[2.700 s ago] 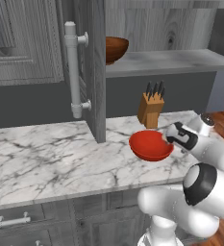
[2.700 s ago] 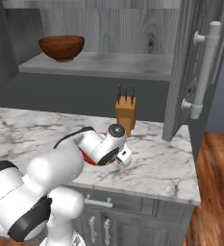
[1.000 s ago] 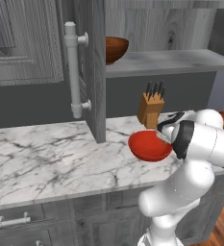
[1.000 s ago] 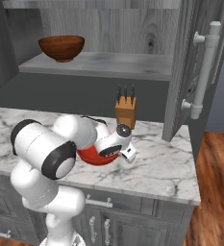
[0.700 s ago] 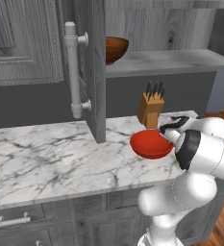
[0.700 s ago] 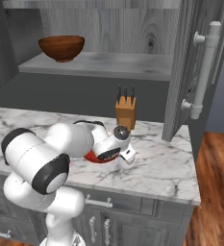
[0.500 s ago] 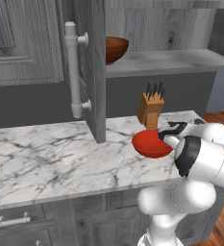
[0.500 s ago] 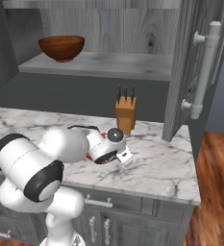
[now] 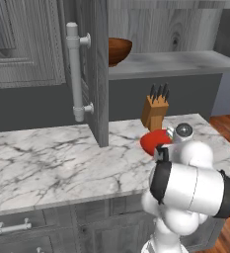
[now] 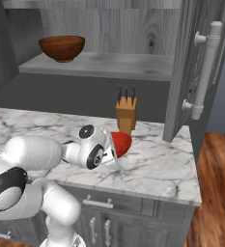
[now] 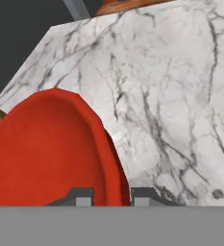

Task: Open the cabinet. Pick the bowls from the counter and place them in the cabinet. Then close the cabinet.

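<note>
My gripper (image 11: pixel 112 198) is shut on the rim of the glossy red bowl (image 11: pixel 46 149), one finger inside it and one outside. The red bowl (image 10: pixel 122 143) hangs tilted, low over the white marble counter (image 10: pixel 152 166), in front of the knife block. From the left, the red bowl (image 9: pixel 154 140) peeks out above my forearm. The brown wooden bowl (image 9: pixel 118 49) (image 10: pixel 62 47) rests on the grey shelf (image 10: pixel 114 65) of the cabinet, whose doors (image 9: pixel 95 74) (image 10: pixel 189 72) stand open.
A tan knife block (image 9: pixel 155 110) (image 10: pixel 126 112) stands on the counter (image 9: pixel 47 163) just behind the red bowl. The open doors' long silver handles (image 9: pixel 76 74) (image 10: pixel 205 72) jut out over the counter. Base cabinets run below the counter's edge.
The jaws have closed on the red bowl's rim. The bowl has tipped up and risen slightly, and my arm has swung in front of it in the left base view.
</note>
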